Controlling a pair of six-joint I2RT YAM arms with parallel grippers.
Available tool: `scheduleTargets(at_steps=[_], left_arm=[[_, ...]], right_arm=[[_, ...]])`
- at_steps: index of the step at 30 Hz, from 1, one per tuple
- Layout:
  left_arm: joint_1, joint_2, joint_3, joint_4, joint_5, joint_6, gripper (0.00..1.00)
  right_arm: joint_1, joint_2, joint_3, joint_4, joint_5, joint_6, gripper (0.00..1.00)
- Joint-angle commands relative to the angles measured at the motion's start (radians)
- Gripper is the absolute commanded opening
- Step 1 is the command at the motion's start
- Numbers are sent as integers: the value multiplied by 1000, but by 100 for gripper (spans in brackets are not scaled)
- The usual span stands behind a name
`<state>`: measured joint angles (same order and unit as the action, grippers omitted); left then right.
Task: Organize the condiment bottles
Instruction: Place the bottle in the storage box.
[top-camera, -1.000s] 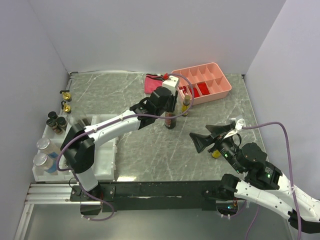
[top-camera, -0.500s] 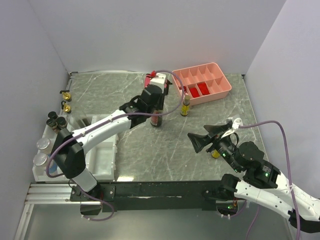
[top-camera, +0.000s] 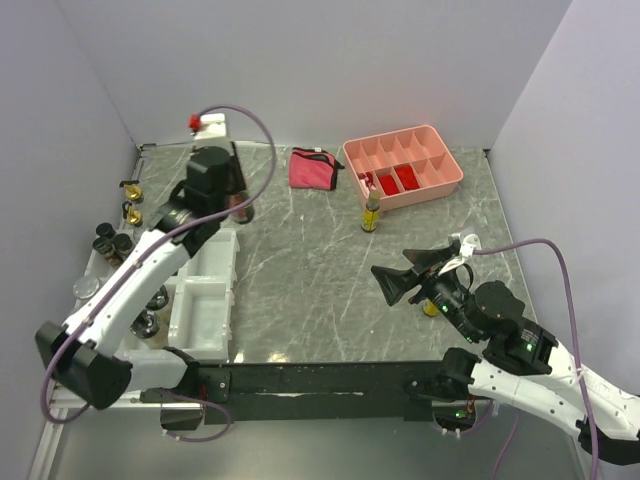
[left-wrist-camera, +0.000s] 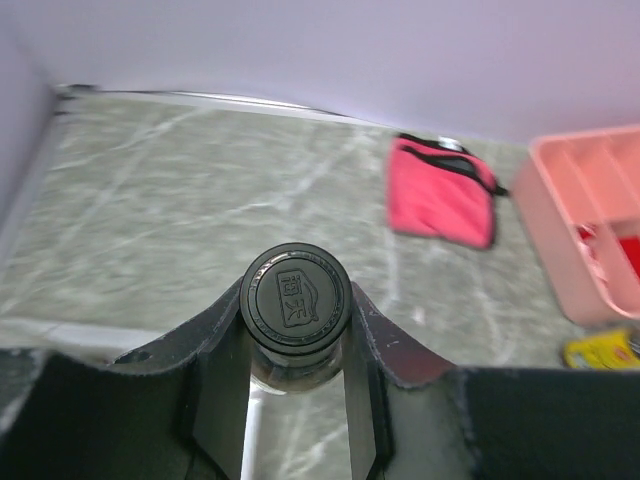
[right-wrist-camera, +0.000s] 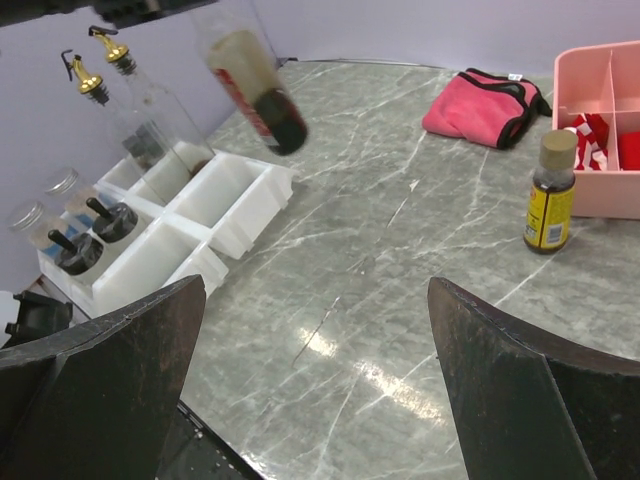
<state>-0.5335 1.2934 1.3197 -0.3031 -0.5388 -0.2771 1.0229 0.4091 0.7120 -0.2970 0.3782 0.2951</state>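
My left gripper (top-camera: 226, 192) is shut on the neck of a tall clear bottle with dark liquid and a black cap (left-wrist-camera: 295, 298). It holds the bottle (right-wrist-camera: 255, 85) tilted in the air over the far end of the white organizer (top-camera: 203, 305). My right gripper (top-camera: 408, 272) is open and empty above the table at the right, and the right wrist view (right-wrist-camera: 320, 390) shows bare marble between its fingers. A small yellow bottle (top-camera: 372, 213) stands near the pink tray. Another yellow bottle (top-camera: 432, 308) shows partly under my right arm. Two gold-topped bottles (top-camera: 131, 200) stand at the far left.
The pink compartment tray (top-camera: 440, 160) is at the back right, with the pink pouch (top-camera: 314, 168) left of it. Black-lidded jars (top-camera: 113, 240) and silver-lidded jars (top-camera: 88, 287) sit in the organizer's left side, and black pourer tops (right-wrist-camera: 95, 235) show there. Walls close three sides.
My left arm has carried the bottle from beside the pink tray leftward to above the white organizer. My right gripper has barely moved and stays open.
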Motion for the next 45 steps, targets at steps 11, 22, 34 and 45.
scheduleTargets(at_steps=[11, 22, 34, 45], left_arm=[[171, -235, -215, 107, -21, 3, 1], [207, -270, -361, 157, -3, -31, 1], [207, -276, -410, 127, 19, -102, 30], [207, -287, -315, -2, -9, -137, 86]], right_arm=[[3, 48, -8, 79, -39, 9, 100], [3, 48, -16, 84, -39, 7, 100], [3, 89, -16, 58, -39, 27, 100], [3, 91, -37, 25, -33, 81, 100]])
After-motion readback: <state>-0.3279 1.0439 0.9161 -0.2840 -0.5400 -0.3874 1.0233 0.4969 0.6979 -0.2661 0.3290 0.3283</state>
